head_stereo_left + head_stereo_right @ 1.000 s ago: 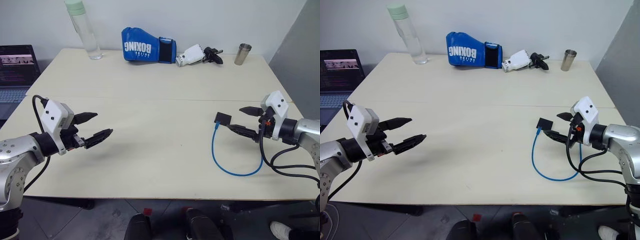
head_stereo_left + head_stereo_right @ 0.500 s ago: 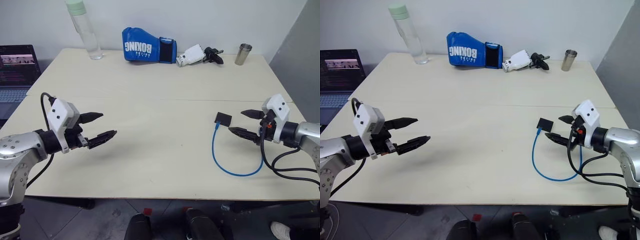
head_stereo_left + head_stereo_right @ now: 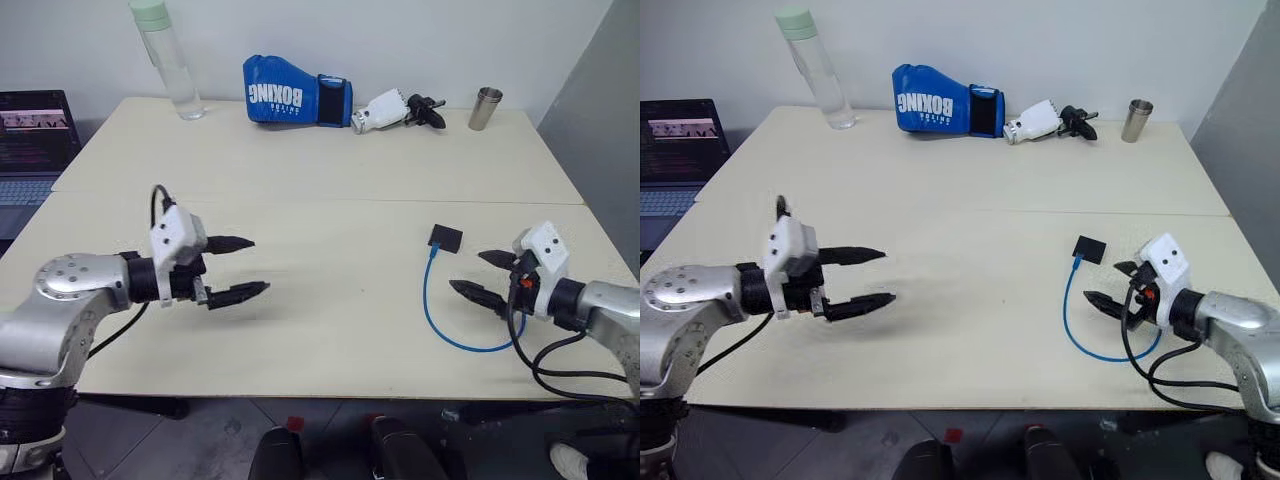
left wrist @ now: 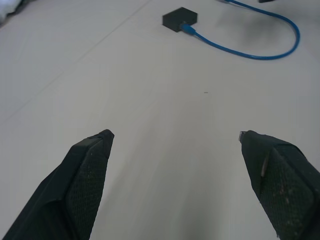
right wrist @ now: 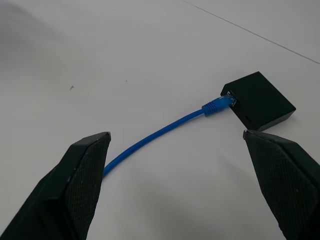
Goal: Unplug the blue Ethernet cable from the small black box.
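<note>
Blue Ethernet cable [image 5: 165, 130] remaining plugged into small black box [image 5: 259, 100]; right hand [image 3: 484, 276], open, retreating nearer; left hand [image 3: 236, 268], open, swinging rightward. Unplugging not begun.

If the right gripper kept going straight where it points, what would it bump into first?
Probably the blue Ethernet cable near its plug, beside the small black box. The right gripper has open jaws framing both; depth is uncertain.

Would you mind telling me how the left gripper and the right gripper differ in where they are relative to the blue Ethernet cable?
The right gripper hovers just beside the blue Ethernet cable and small black box; the left gripper hangs far off across bare table. The right faces the plug; the left sees it from afar. Both are open and empty.
</note>
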Controlling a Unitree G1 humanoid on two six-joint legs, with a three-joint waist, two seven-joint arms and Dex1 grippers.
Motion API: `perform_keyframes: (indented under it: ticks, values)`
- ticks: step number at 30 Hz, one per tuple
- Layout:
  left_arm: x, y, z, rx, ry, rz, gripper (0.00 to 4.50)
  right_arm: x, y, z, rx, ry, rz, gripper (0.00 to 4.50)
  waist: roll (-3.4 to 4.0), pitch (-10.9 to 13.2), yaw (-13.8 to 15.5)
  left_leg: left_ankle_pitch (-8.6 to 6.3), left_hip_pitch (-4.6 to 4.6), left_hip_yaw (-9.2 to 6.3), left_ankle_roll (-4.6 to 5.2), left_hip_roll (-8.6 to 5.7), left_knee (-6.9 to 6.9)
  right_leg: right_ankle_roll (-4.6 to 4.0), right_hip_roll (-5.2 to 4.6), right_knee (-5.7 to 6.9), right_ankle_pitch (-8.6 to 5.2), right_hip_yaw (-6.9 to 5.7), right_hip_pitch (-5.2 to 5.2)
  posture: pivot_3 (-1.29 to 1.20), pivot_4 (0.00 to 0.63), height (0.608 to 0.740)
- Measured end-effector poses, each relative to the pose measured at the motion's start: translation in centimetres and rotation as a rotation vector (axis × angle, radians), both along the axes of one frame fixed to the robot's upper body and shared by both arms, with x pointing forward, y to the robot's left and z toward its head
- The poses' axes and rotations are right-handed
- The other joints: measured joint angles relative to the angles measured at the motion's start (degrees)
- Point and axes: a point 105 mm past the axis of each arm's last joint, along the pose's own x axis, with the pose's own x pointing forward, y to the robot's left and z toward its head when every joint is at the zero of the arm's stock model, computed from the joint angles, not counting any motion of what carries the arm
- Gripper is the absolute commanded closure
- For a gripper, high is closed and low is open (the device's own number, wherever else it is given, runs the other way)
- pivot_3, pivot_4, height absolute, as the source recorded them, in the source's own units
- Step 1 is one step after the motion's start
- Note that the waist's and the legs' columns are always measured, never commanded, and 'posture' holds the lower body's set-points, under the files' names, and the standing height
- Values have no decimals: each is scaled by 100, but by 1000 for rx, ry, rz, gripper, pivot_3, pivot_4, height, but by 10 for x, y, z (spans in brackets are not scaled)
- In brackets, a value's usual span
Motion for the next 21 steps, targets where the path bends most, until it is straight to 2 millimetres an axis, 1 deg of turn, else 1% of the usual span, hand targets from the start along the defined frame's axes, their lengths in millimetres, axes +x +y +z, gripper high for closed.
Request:
perform_keyframes:
  ticks: [2,3,7,10,12,13,14,15,21]
  values:
    - [0,-7,-2,15,-9,-37,197,5,8,-10,32,9,-66,0,3,1,-1,0,-1,4,0,-3,-1,0,0,2,0,4,-3,0,150,740]
    - [0,-9,-3,29,-13,-53,197,9,12,-15,58,4,-129,0,0,-2,-1,0,0,3,-1,-1,0,0,2,2,0,3,-2,0,150,740]
    - [1,-16,-4,47,-27,-94,197,18,35,-33,130,33,-254,0,3,-1,-2,1,-5,6,-1,-1,-4,-1,2,3,0,4,-9,0,150,740]
    - [3,-19,-3,47,-34,-113,197,26,48,-36,165,30,-332,0,3,-1,-2,1,-5,7,-1,-2,-3,-1,1,3,0,4,-9,0,150,740]
    - [4,-20,-1,47,-44,-117,197,35,46,-41,172,26,-419,0,-3,-5,-3,0,-4,8,-1,-1,-2,-1,1,1,0,3,-8,0,150,740]
    - [5,-20,-1,44,-46,-117,197,41,45,-46,166,27,-478,0,-2,-4,-4,1,-5,9,-1,-3,-2,-1,1,1,0,5,-9,0,150,740]
    - [5,-20,-2,43,-46,-116,197,43,44,-48,167,28,-498,0,-2,-4,-6,0,-4,9,-1,-2,-2,-1,1,2,0,5,-9,0,150,740]
    - [5,-20,-2,43,-45,-115,197,48,42,-56,153,35,-549,0,-1,-4,-9,0,-6,8,-1,-1,-4,-1,1,1,0,4,-11,0,150,740]
    - [5,-19,-4,42,-40,-108,197,61,41,-58,158,2,-629,0,-1,-4,-17,0,-5,8,-1,-1,-3,-1,1,3,0,4,-11,0,150,740]
